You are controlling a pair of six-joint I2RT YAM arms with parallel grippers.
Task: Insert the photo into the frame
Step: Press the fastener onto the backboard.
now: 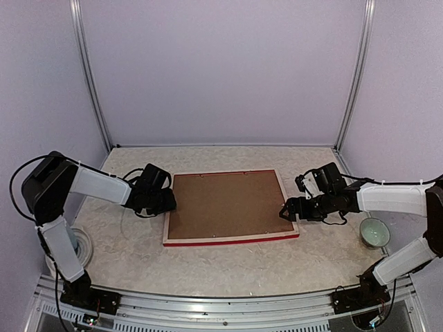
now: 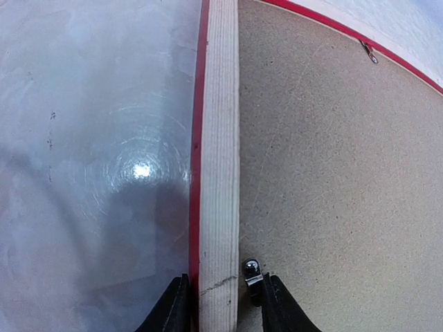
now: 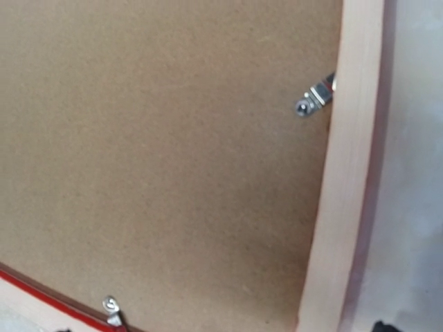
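One frame (image 1: pixel 232 240) lies face down on the worktop (image 1: pixel 228 270), spanning the gap between both end effectors, with its single brown backing board (image 1: pixel 225 200) uppermost. The left end effector (image 2: pixel 225 308) stands narrowly open astride the pale side bar. Its outer finger (image 2: pixel 173 308) is at the red edge, with worktop stretching beyond, and its inner finger is just clear of the wood beside a metal tab (image 2: pixel 250 270). The right end effector (image 1: pixel 286 209) gapes wide over the opposite bar, holding nothing. One bowl (image 1: pixel 374 232) stands well outside it. Each wrist view shows two tabs.
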